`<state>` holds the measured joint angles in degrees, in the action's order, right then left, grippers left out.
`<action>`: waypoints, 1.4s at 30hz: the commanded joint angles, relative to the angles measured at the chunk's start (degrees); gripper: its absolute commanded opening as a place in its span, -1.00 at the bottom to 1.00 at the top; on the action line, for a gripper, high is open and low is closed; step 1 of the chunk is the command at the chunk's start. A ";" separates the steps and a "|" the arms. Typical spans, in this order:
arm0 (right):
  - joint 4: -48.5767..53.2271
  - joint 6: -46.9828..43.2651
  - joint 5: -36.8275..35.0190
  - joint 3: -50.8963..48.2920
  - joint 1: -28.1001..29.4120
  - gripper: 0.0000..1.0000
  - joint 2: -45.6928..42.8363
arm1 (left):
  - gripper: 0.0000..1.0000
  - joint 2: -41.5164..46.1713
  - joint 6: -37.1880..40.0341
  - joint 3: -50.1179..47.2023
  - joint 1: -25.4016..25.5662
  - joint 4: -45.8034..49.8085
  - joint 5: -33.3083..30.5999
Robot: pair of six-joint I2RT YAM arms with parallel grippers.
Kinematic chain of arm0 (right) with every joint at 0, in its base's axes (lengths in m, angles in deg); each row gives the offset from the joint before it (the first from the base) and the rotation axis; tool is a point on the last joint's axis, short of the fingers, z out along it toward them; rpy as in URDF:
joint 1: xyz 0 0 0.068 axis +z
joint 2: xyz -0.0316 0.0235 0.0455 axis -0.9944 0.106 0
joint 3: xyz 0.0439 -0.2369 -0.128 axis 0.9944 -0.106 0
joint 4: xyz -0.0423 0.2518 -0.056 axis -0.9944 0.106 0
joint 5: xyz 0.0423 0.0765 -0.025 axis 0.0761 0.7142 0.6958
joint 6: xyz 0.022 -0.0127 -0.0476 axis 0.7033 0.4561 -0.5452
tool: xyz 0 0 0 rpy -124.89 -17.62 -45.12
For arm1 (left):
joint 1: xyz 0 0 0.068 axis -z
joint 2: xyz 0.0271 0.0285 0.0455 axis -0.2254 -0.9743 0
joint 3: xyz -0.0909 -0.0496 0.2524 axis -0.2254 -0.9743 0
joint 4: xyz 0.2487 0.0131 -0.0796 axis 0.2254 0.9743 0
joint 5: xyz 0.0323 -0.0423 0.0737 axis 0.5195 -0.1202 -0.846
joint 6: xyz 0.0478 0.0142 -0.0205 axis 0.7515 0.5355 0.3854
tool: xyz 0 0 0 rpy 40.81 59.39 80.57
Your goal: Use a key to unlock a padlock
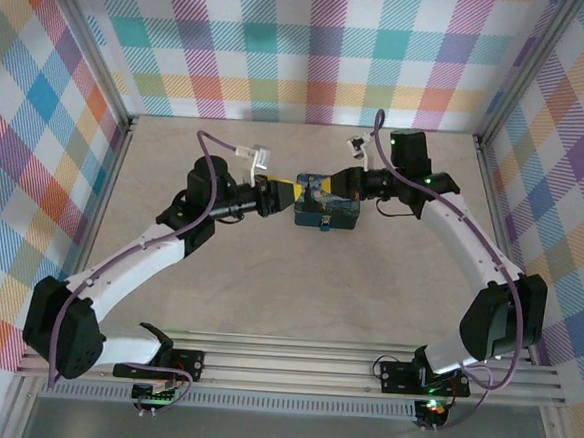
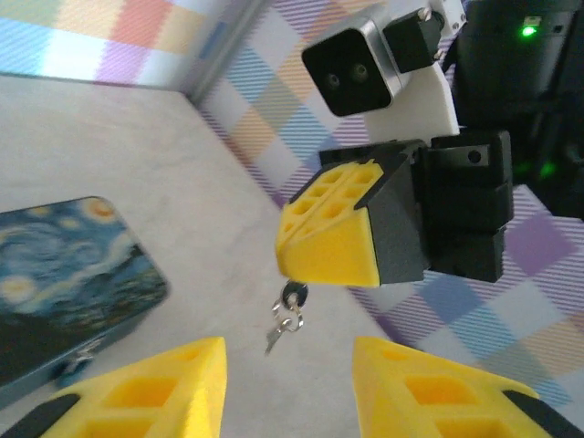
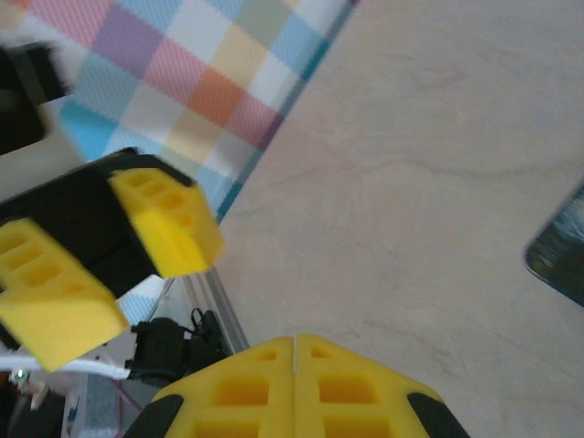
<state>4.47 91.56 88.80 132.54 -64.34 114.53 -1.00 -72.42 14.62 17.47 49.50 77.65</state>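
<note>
Seen from the left wrist, my right gripper [image 2: 315,260] is shut on the black head of a key [image 2: 294,294], which sticks out below its yellow fingers. A ring and a second small key [image 2: 274,336] dangle from it. My left gripper [image 2: 288,356] is open just short of the keys, with nothing between its fingers. From above, both grippers meet over the left end of a blue painted tin [image 1: 335,210], the left gripper [image 1: 282,194] facing the right gripper [image 1: 316,188]. A small bluish piece on the tin's front edge [image 1: 327,224] looks like the padlock. My right gripper [image 3: 294,342] shows only a thin seam.
The tin [image 2: 64,292] lies on the beige table [image 1: 368,284], left of the keys in the left wrist view. Checked cloth walls [image 1: 314,40] on metal posts close in the back and both sides. A rail [image 1: 312,366] runs along the near edge by the arm bases.
</note>
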 commanded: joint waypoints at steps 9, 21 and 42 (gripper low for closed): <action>-10.51 2.19 10.65 2.35 0.16 -1.00 -1.82 | -0.38 -6.92 -19.28 0.04 -0.18 -25.51 10.14; -12.28 4.37 10.26 2.24 0.20 -1.00 -1.78 | -0.51 -7.40 -17.33 0.89 0.96 -22.44 10.98; -12.17 4.68 10.53 1.45 0.20 -1.00 -2.44 | -0.55 -8.60 -17.13 3.03 1.86 -21.50 9.58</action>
<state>-6.41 96.18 97.31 133.80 -64.36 113.27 -9.83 -90.17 15.67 19.09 28.43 87.57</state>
